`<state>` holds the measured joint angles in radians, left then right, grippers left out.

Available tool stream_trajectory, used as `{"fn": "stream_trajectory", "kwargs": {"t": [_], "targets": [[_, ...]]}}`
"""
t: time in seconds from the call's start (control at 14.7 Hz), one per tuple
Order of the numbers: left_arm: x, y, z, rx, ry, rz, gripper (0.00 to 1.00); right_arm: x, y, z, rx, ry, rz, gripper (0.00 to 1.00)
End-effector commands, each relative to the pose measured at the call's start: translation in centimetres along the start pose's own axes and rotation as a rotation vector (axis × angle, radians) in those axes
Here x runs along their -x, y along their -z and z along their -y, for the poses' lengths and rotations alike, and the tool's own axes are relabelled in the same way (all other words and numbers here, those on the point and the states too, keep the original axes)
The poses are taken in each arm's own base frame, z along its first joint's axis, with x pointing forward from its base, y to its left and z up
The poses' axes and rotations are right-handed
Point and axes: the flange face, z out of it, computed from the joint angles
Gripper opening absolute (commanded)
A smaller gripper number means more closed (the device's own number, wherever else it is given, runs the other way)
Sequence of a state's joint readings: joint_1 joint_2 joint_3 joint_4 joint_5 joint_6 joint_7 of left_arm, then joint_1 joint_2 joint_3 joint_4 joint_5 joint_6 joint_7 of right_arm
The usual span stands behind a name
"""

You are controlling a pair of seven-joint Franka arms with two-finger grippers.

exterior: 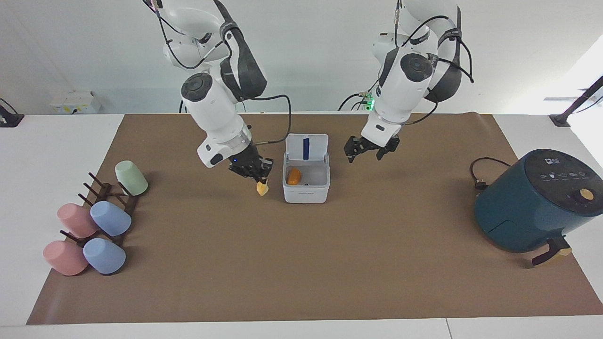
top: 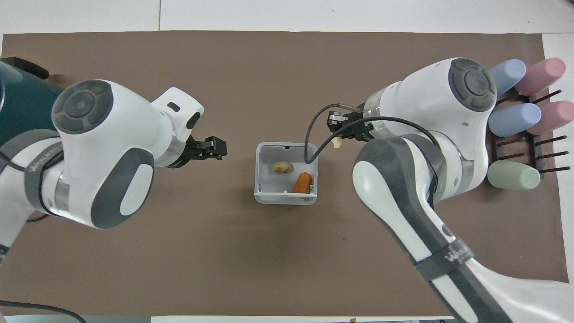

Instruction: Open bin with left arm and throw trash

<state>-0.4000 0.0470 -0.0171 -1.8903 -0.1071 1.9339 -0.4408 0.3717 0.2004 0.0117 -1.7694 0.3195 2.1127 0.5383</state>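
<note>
The white bin [exterior: 305, 193] stands mid-table with its lid [exterior: 307, 147] upright and open, blue strip showing. An orange wedge [exterior: 294, 176] lies inside; the overhead view shows it [top: 302, 183] next to a pale lump [top: 281, 167] in the bin [top: 285, 198]. My right gripper [exterior: 260, 182] is shut on a pale yellow lump [exterior: 262, 189] and holds it in the air just beside the bin, toward the right arm's end; it also shows overhead [top: 336, 137]. My left gripper [exterior: 365, 157] is open and empty, raised over the mat beside the bin toward the left arm's end, and shows overhead [top: 216, 148].
A dark teal air fryer [exterior: 537, 202] with its cable [exterior: 480, 174] stands at the left arm's end. A rack of pastel cups [exterior: 94, 221] sits at the right arm's end. A brown mat [exterior: 301, 263] covers the table.
</note>
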Motion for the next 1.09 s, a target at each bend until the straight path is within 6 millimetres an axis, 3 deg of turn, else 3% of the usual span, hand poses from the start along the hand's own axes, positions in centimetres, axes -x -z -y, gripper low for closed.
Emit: {"fn": "stream_trajectory", "kwargs": {"t": [0.0,0.14,0.34,0.48,0.61,0.75,0.89,1.02], "targets": [[-0.7,2.2,5.4,-0.032,-0.079,-0.015,1.0,2.9,-2.3,4.6,-0.032,-0.135,0.016,0.12],[-1.6,3.8,9.3,-0.03,-0.114,-0.029,1.0,5.0,-3.7,5.4,-0.03,-0.199,0.023,0.14],[-2.4,6.5,14.2,-0.034,-0.18,-0.028,1.0,7.6,-5.3,5.6,-0.028,-0.256,0.062,0.3],[-2.8,8.5,17.0,-0.055,-0.202,-0.023,1.0,7.7,-5.1,5.6,-0.025,-0.328,0.066,0.59],[-3.1,10.4,18.6,-0.071,-0.202,-0.026,1.0,7.9,-5.1,5.8,-0.02,-0.372,0.07,0.73],[-3.0,12.4,19.2,-0.076,-0.194,-0.022,1.0,7.6,-4.6,5.9,-0.002,-0.351,0.069,0.77],[-2.9,14.2,19.2,-0.079,-0.2,-0.015,1.0,5.7,-2.8,5.3,0.06,-0.265,0.007,0.8],[-2.8,15.5,19.2,-0.09,-0.202,-0.009,1.0,2.6,0.1,2.6,0.144,-0.155,-0.049,0.83]]}}
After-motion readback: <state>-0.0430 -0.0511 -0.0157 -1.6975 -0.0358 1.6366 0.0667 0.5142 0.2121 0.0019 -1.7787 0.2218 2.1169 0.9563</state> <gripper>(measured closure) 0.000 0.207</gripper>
